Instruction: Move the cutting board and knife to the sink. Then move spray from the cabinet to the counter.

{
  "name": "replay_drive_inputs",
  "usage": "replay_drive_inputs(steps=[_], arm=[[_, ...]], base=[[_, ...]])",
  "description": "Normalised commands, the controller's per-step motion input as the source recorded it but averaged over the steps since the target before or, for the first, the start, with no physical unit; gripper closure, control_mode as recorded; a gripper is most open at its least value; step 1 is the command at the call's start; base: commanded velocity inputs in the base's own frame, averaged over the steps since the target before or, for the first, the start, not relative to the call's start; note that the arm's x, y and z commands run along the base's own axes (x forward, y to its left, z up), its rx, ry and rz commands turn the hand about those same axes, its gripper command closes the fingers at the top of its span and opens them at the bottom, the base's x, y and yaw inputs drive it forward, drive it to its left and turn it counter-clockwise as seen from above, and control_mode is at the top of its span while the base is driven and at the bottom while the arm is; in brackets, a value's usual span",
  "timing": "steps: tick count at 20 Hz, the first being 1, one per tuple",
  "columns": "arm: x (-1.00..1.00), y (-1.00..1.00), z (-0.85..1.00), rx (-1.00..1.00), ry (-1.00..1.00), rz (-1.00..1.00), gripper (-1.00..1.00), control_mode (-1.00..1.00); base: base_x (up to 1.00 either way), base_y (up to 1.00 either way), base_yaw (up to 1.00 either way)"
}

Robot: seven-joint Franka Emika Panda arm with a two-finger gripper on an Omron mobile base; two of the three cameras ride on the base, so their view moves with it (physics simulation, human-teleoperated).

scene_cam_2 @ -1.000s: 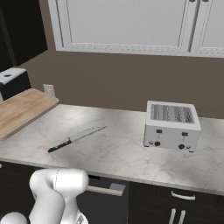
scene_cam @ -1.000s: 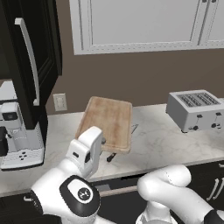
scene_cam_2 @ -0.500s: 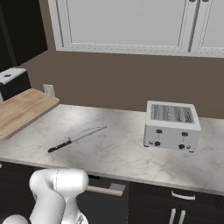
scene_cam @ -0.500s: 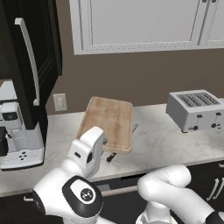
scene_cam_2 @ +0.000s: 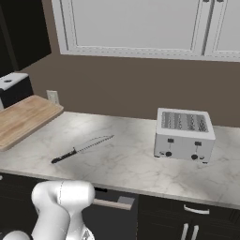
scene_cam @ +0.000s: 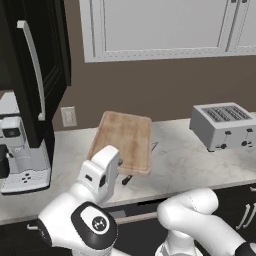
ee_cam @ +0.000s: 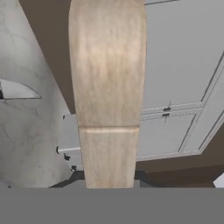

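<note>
My gripper (scene_cam: 116,169) is shut on the near edge of the cutting board (scene_cam: 123,141), a light-brown wooden slab held raised and tilted over the counter (scene_cam: 190,165). From the right base view the cutting board (scene_cam_2: 23,119) shows at the far left. In the hand view the cutting board (ee_cam: 108,87) runs straight up from the bottom and hides the fingertips. The knife (scene_cam_2: 82,149) lies flat on the counter (scene_cam_2: 131,164), black handle toward the front edge. Part of the knife (scene_cam: 128,179) peeks out under the board. The sink and the spray are out of view.
A silver toaster (scene_cam: 222,125) stands on the counter to the right, also the toaster (scene_cam_2: 183,133). A coffee machine (scene_cam: 20,155) sits at the left beside a tall black unit (scene_cam: 35,75). Closed white upper cabinets (scene_cam_2: 136,26) hang above.
</note>
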Motion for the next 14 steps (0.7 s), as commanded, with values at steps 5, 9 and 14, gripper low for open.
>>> replay_drive_inputs(steps=[5, 9, 14], arm=[[0.00, 0.00, 0.00, 0.00, 0.00, 0.00, 1.00, 1.00], [0.00, 0.00, 0.00, 0.00, 0.00, 0.00, 1.00, 1.00], [0.00, 0.00, 0.00, 0.00, 0.00, 0.00, 1.00, 1.00]], base=[[-0.52, 0.00, 0.00], [-0.62, 0.00, 0.00], [-0.56, 0.00, 0.00]])
